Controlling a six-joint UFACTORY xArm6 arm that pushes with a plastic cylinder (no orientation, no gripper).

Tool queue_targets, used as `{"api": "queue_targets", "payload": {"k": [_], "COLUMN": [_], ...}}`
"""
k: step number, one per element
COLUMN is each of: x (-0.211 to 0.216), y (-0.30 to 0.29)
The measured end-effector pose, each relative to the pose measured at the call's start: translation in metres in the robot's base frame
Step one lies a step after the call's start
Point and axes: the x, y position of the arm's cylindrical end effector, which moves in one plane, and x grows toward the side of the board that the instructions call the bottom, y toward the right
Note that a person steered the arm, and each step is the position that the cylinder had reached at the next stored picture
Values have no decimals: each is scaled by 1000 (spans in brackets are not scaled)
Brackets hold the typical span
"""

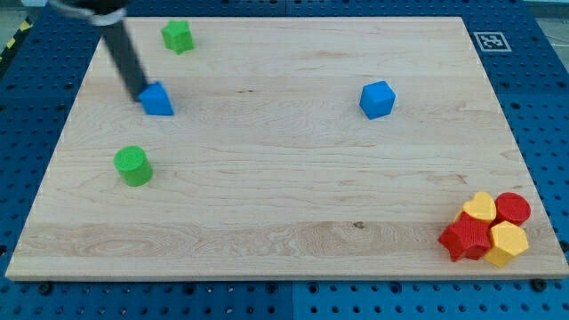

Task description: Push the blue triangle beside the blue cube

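Blue triangle sits at the worktop's 10 o'clock, my tip touching its left edge; this end effector is a bare rod, no jaws. Blue cube is well apart at 3 o'clock from it, so nearly the whole push is left.

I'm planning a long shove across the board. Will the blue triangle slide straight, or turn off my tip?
The blue triangle sits flat, so it probably slides rather than tips or rolls. It looks small and light, likely moving easily on the smooth board. My tip meets its left side near a corner, so it may rotate off course toward the blue cube.
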Motion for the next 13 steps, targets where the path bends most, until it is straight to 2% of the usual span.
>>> {"api": "queue_targets", "payload": {"k": [1, 3, 4, 5, 6, 7, 9, 10, 11, 12, 13], "x": [0, 7, 33, 47, 47, 47, 33, 32, -1, -16, -3], "y": [73, -15, 27, 115, 167, 158, 209, 178, 156, 173, 215]}}
